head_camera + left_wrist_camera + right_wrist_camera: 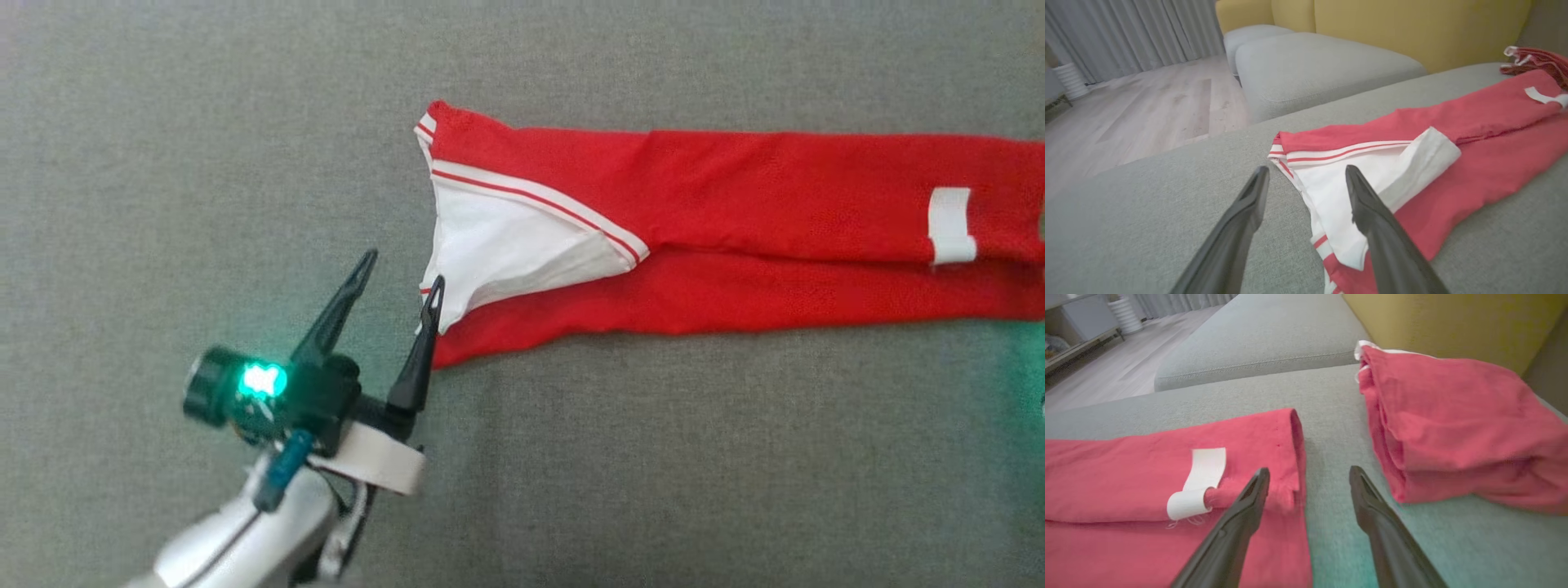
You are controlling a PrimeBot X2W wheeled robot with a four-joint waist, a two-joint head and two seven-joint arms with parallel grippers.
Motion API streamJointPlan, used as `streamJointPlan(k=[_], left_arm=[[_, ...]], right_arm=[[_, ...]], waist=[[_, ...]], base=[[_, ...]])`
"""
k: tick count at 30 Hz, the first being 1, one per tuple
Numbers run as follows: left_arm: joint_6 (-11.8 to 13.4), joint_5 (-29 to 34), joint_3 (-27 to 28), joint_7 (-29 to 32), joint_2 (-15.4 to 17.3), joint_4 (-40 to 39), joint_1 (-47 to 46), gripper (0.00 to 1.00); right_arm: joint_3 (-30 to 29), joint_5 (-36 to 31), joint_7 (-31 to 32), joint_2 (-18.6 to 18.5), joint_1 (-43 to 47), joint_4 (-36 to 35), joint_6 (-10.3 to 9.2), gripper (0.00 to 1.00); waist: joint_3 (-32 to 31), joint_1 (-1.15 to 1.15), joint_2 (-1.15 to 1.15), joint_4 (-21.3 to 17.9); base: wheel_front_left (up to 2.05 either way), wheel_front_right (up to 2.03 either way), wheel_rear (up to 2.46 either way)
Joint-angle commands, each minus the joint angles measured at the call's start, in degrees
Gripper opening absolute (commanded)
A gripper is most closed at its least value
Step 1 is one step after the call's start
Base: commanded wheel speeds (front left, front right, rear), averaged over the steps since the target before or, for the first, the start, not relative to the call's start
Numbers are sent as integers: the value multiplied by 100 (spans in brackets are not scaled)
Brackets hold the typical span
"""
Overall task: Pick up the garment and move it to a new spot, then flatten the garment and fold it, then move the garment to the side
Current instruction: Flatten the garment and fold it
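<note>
Head view: the long red fabric garment with a white striped waistband [735, 188] lies stretched out flat on the grey woven sofa seat [163, 122]. The left jaws stand apart at its waistband end with nothing clamped between them. The dark finger nearer the cloth [418, 351] has its tip at the corner of the white inner lining; whether it touches cannot be told. The other finger [335, 314] is over bare seat, and the garment runs away from these jaws to their right.

In the left wrist view the waistband edge falls in the gap between the jaws. The right-hand finger [1384, 228] crosses white and red cloth [1474, 163], and the left-hand finger [1237, 228] is over grey seat [1126, 228].

In the right wrist view the right jaws are also apart and empty at the garment's [1126, 477] far hem. One finger [1237, 522] lies over red cloth just beside a small white fabric tab [1198, 482]. The other finger [1384, 526] is over bare seat [1331, 416], with the hem edge between the two. Beyond these jaws, to their right and apart from the garment, sits a folded red cloth bundle [1453, 428] against the yellow sofa back [1453, 322].
</note>
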Motion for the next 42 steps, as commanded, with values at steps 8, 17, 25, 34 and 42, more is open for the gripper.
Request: streamJointPlan(k=[8, 17, 25, 34, 42], left_arm=[[581, 671, 1008, -227, -799, 12, 855, 100], [450, 1876, 1729, -229, -1494, -254, 1674, 100], [165, 2378, 2128, -230, -1774, -224, 2011, 100], [-135, 2636, 2501, -230, -1952, -151, 2240, 100], [-343, 2747, 2715, -230, -2018, -64, 2388, 100]], right_arm=[[-855, -526, 29, 547, 555, -387, -5, 100], [-1761, -1436, 725, 1063, -64, 163, -5, 100], [-2124, -1520, 1590, 1361, -44, 743, -5, 23], [-2363, -1335, 1297, 1128, -14, 465, -5, 0], [-2047, -1090, 1383, 941, -95, -650, -5, 0]], waist=[[-356, 0, 0, 307], [-484, 0, 0, 788], [-566, 0, 0, 983], [-717, 0, 0, 841], [-919, 0, 0, 689]], base=[[0, 0, 0], [0, 0, 0], [0, 0, 0], [0, 0, 0], [0, 0, 0]])
